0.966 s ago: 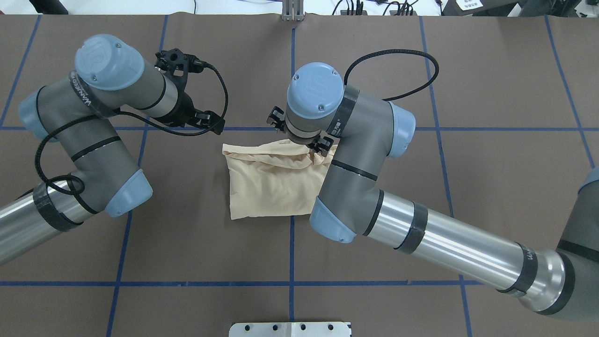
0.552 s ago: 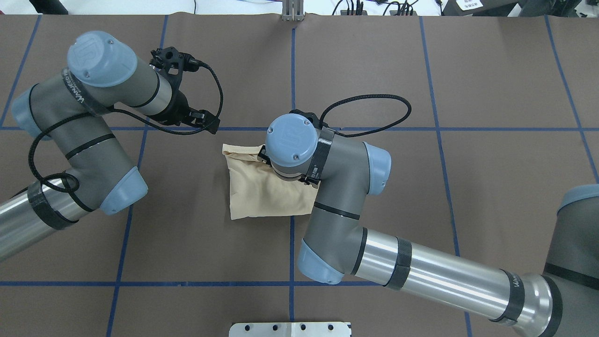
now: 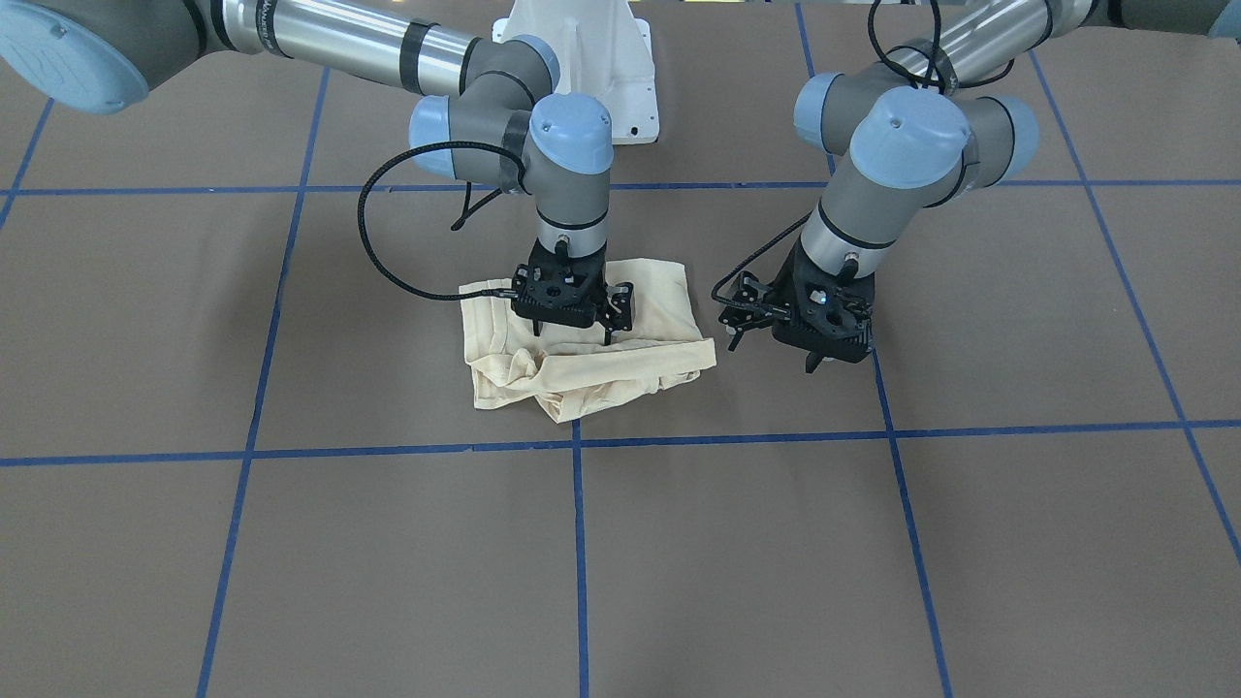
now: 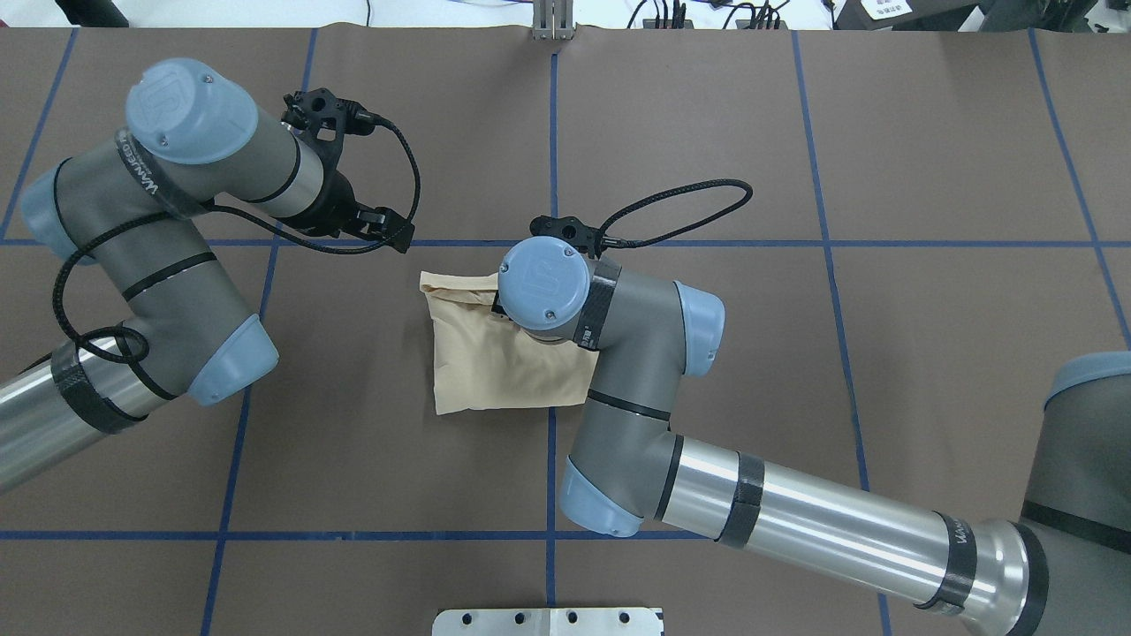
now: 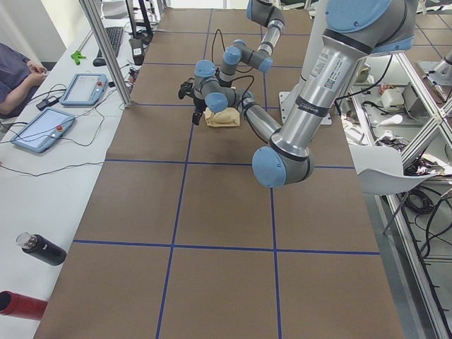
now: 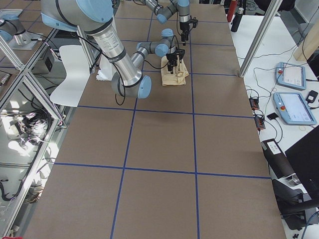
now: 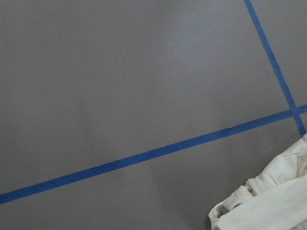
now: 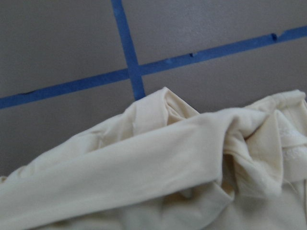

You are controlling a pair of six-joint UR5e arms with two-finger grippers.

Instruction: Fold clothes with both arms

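The cream-yellow shirt (image 3: 591, 373) lies as a small folded, rumpled bundle near the table's middle (image 4: 495, 371). No print shows. My right gripper (image 3: 572, 334) hangs straight down over the bundle's top, fingers apart, tips at the cloth; its wrist hides it in the overhead view. The right wrist view shows creased folds of the shirt (image 8: 158, 167) close below. My left gripper (image 3: 773, 354) is open and empty, low over bare table beside the shirt on my left (image 4: 389, 231). The left wrist view shows only a corner of the shirt (image 7: 268, 201).
Brown table cover with blue tape grid lines (image 4: 552, 159). The white pedestal base (image 3: 582, 58) stands behind the shirt. A metal plate (image 4: 548, 621) sits at the near edge. Tablets (image 5: 42, 131) and a bottle (image 5: 41, 249) lie on the operators' side desk.
My right arm came down to the shirt, its gripper still open. My left arm drew back slightly to the left.
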